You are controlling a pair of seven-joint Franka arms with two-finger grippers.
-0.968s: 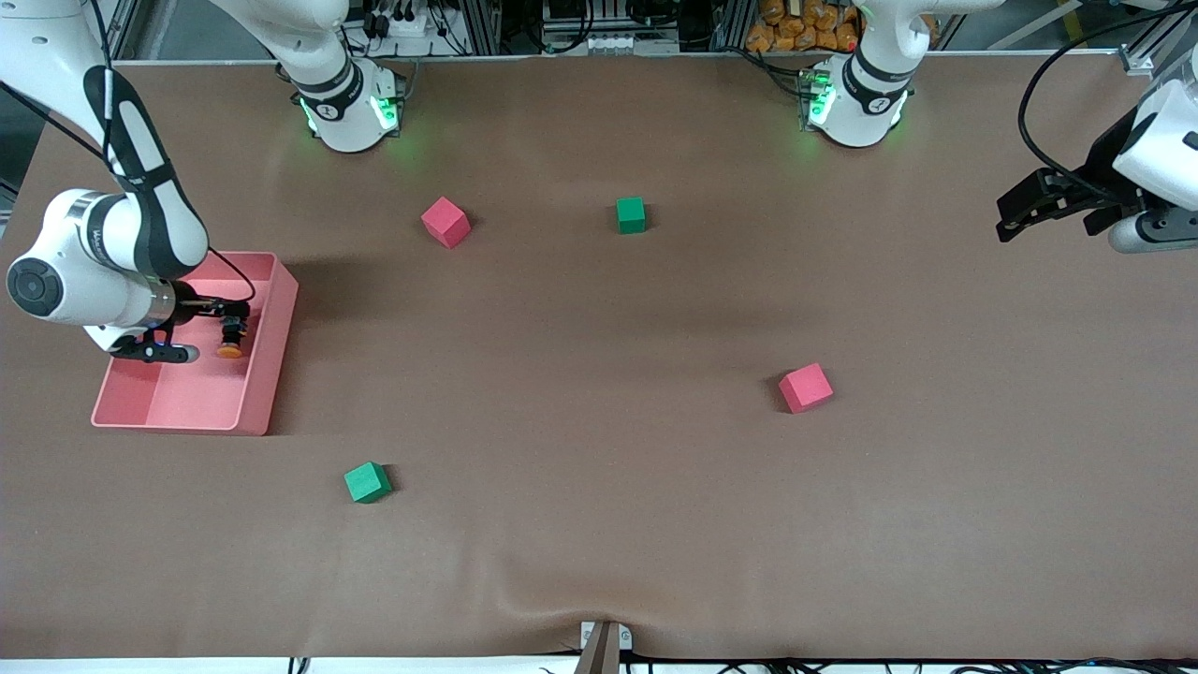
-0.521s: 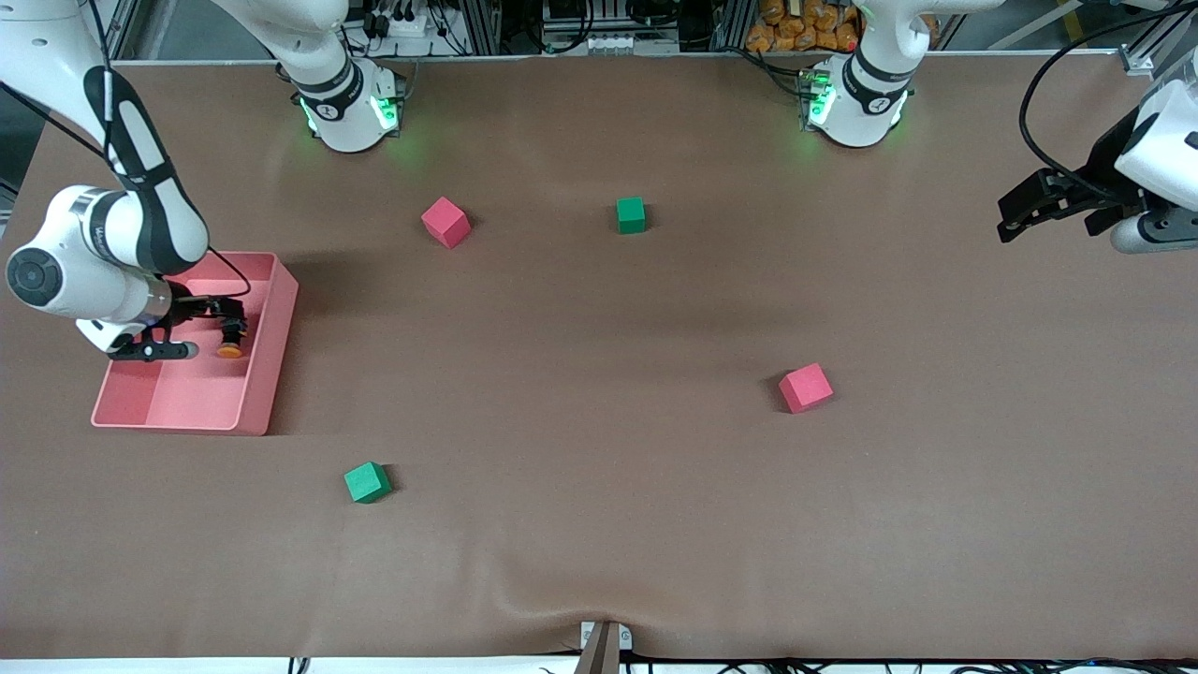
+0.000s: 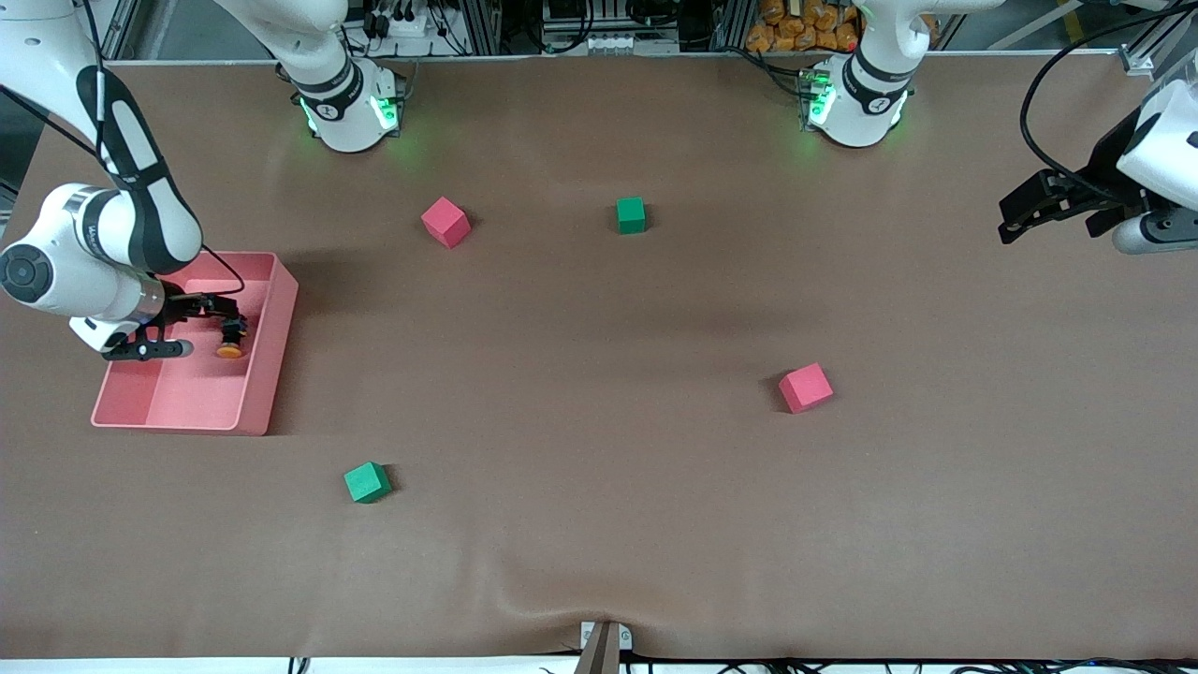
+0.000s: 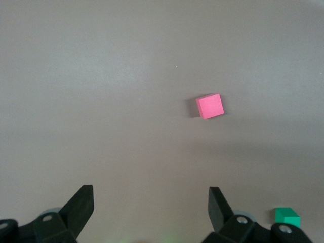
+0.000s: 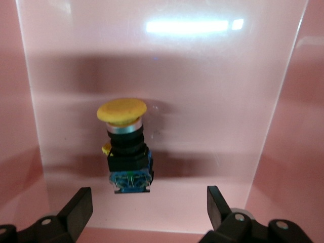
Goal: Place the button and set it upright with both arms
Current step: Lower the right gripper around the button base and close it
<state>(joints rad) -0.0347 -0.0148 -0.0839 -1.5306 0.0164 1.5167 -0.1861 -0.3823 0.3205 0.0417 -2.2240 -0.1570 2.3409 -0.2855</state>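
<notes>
The right hand [image 3: 217, 320], at the frame's left, hung open over the pink tray [image 3: 267, 370]; the button [image 5: 125, 147] lay flat between its fingers, cap pointing away. The left hand [image 3: 1020, 213], open, waited at the upper right.

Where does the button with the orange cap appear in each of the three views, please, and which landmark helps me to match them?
Front view: the button lies in the pink tray at the right arm's end of the table, by the open right gripper.
Right wrist view: the button lies on the tray floor, between the open fingers.
Left wrist view: not in it.
Shared landmark: the pink tray, in the front and right wrist views.
</notes>
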